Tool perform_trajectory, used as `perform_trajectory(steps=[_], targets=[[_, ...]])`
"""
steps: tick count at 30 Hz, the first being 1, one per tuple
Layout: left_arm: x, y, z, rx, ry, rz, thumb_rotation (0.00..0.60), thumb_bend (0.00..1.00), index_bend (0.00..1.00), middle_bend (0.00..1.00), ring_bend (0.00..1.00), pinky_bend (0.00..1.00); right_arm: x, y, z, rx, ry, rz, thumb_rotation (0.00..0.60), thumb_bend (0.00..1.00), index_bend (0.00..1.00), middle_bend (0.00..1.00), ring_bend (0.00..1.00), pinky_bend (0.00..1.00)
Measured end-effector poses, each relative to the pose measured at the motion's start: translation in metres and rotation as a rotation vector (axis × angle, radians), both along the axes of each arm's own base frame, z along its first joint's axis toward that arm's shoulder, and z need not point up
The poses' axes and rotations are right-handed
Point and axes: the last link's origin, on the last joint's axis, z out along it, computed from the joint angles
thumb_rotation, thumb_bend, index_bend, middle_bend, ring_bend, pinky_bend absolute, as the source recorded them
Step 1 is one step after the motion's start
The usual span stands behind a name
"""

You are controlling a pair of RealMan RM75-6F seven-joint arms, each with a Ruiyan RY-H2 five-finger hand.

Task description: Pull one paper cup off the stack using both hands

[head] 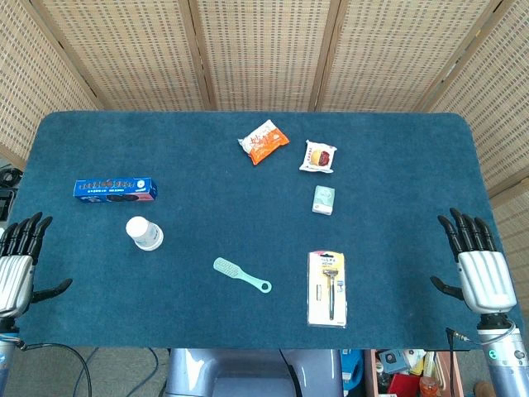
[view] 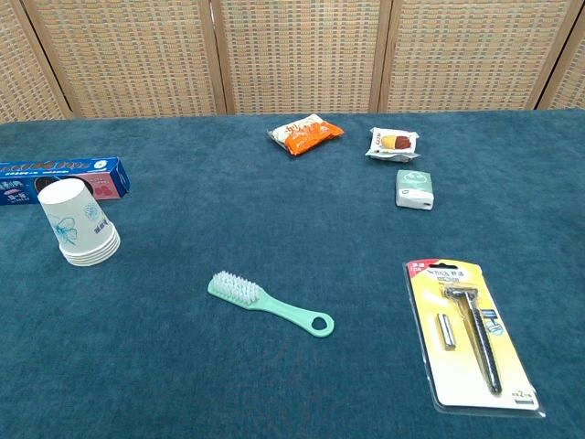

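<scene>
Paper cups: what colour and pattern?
White with a pale blue floral print; the paper cups show best in the chest view.

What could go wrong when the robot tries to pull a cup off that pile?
The paper cup stack sits upside down and is light, so a clumsy touch might tip it or crush it. The blue box lies close behind and could get bumped. The right hand starts far across the table, passing the brush on its way.

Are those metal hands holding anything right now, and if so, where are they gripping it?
Nothing is held. The left hand and right hand both rest open at the table's edges, far from the stack of paper cups, which stands untouched, upside down.
</scene>
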Motion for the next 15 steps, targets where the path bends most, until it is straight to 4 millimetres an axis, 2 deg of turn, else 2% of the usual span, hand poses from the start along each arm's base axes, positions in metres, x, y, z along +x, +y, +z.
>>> perform_trajectory(steps=[10,15], targets=[[0.001,0.001,-0.003,-0.021,0.020,-0.017,0.600,0.12,0.00,0.00,0.00,0.00,-0.001,0.003,0.006,-0.011,-0.019,0.000,0.600,0.00,0.00,0.00,0.00,0.00],[0.004,0.018,-0.008,-0.058,0.054,-0.060,0.600,0.12,0.00,0.00,0.06,0.16,-0.001,0.004,0.010,-0.024,-0.028,0.001,0.600,0.00,0.00,0.00,0.00,0.00]])
